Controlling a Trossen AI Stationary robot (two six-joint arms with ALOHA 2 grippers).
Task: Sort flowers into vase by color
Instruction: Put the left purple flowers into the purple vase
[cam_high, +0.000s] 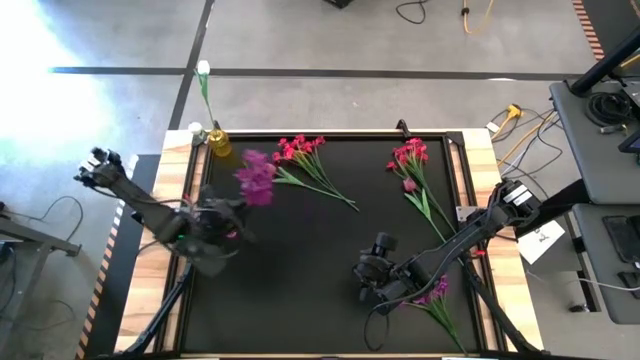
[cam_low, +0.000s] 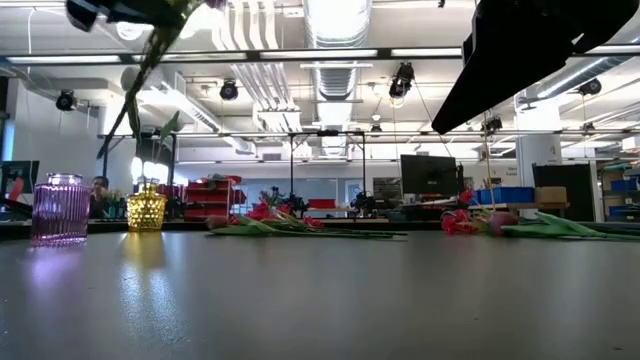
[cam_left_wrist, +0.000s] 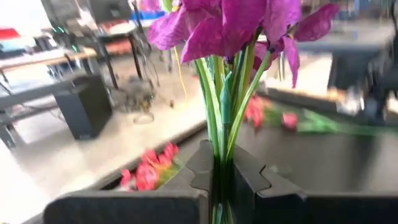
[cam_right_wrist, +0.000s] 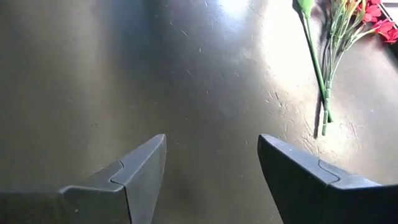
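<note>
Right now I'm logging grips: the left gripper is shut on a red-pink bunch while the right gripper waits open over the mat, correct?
Not quite. The left gripper is shut on the purple bunch, as the left wrist view shows. The right gripper does wait open over the mat.

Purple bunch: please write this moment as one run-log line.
left pincer: shut on purple bunch, lifted off table | right pincer: open, empty, over table | yellow vase: white tulip inside

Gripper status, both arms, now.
Left gripper: jaws shut on the stems of the purple bunch, held up off the table.
Right gripper: jaws open, holding nothing, over bare table.
</note>
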